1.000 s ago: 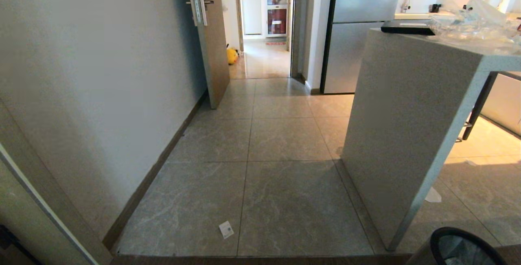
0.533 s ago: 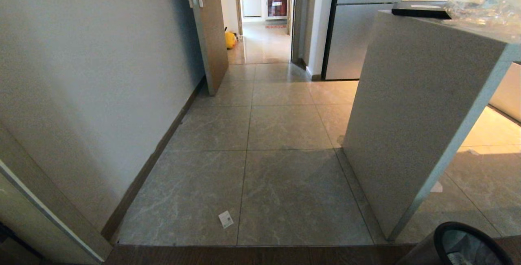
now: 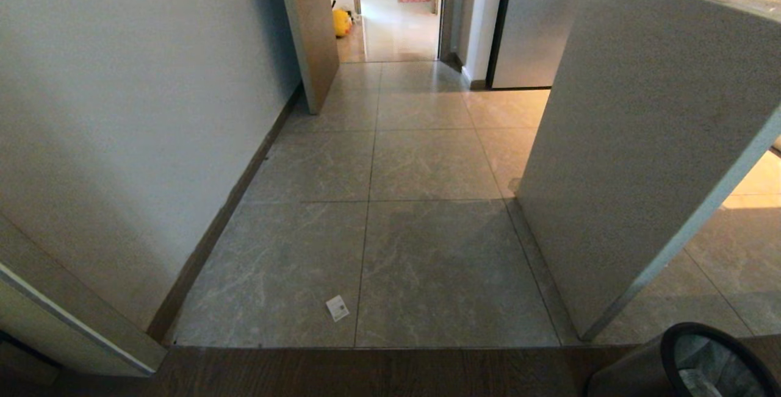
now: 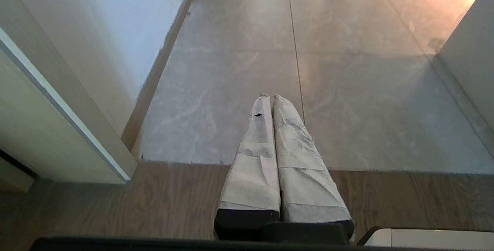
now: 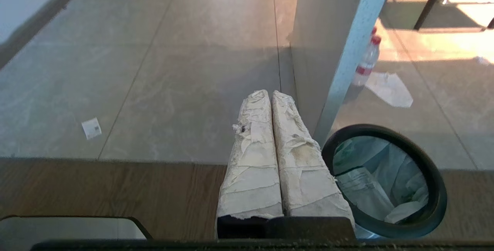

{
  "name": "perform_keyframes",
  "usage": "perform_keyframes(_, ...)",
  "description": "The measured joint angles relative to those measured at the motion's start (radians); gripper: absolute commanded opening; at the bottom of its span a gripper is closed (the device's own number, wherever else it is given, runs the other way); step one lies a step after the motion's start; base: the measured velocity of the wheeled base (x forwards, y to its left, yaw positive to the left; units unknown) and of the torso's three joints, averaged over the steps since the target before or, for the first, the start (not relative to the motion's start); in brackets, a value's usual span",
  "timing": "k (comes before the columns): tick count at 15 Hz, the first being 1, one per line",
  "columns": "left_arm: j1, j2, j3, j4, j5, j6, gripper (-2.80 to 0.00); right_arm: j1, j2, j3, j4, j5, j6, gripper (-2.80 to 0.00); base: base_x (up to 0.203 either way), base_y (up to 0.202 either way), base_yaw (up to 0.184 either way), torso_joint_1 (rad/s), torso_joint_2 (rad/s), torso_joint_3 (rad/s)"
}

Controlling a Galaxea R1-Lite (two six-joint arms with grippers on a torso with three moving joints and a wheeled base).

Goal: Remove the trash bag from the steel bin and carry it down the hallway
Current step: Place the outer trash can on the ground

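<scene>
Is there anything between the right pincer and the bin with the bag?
Nothing. In the right wrist view the shut right pincer hangs just beside the steel bin, the trash bag inside it, with only bare floor between.

A home; steel fridge (image 3: 525, 25), speckled counter (image 3: 640, 128), tiled floor (image 3: 427, 232).

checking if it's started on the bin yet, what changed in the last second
Only the view changed: the head camera tipped downward, so the whole scene slid up the picture and more of the steel bin shows at the lower right. Nothing was taken hold of or let go. The trash bag lies inside the bin, and the left gripper and right gripper are shut and empty.
</scene>
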Motion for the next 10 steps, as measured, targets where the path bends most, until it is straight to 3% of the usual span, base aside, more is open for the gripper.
perform_keyframes(10, 0.0, 0.0, 0.0, 0.0, 0.0, -0.004, -2.8, 0.0, 0.0, 0.0, -0.003, -0.001, -0.002, -2.8, 0.0, 0.0, 0.0, 0.001, 0.0, -0.198)
